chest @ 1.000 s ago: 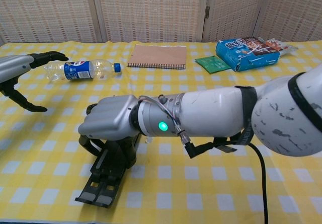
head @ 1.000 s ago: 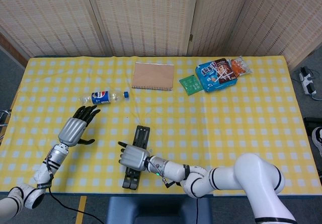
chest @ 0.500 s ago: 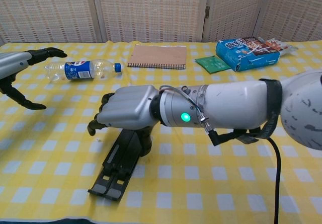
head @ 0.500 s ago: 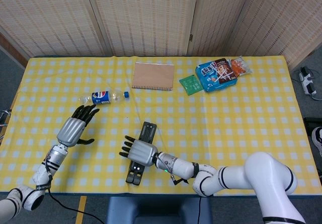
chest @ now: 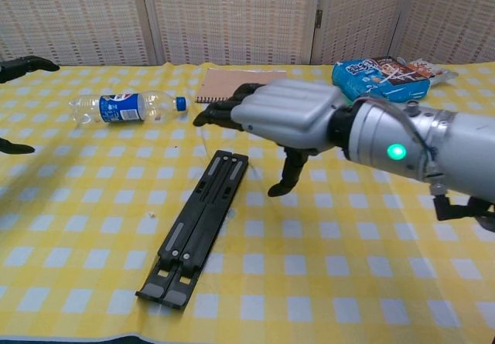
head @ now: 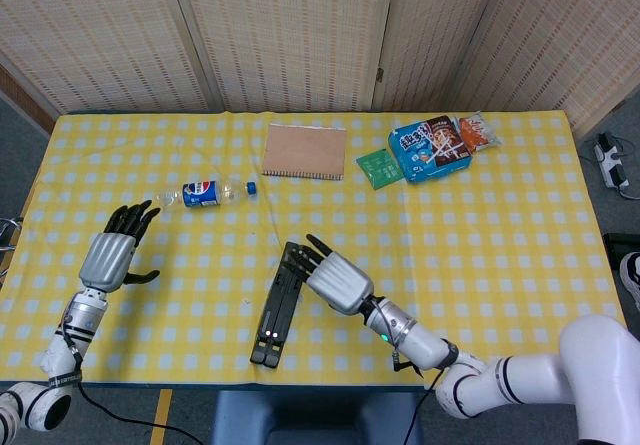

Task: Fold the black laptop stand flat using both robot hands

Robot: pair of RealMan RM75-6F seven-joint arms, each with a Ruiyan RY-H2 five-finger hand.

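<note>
We see the black laptop stand [head: 278, 307] lying folded flat on the yellow checked tablecloth [head: 500, 215]. Our right hand [head: 335, 280] and left hand [head: 110, 255] hold nothing, fingers spread. The bottle [head: 205, 193] label reads Pepsi.

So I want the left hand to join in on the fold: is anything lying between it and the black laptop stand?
Nothing visible does. Only bare yellow checked tablecloth lies between the open left hand and the black folding laptop stand. The clear plastic Pepsi bottle lies farther back, off that line. The right hand hovers open beside the stand's far end.

head overhead, chest low, shared table [head: 500, 215]
</note>
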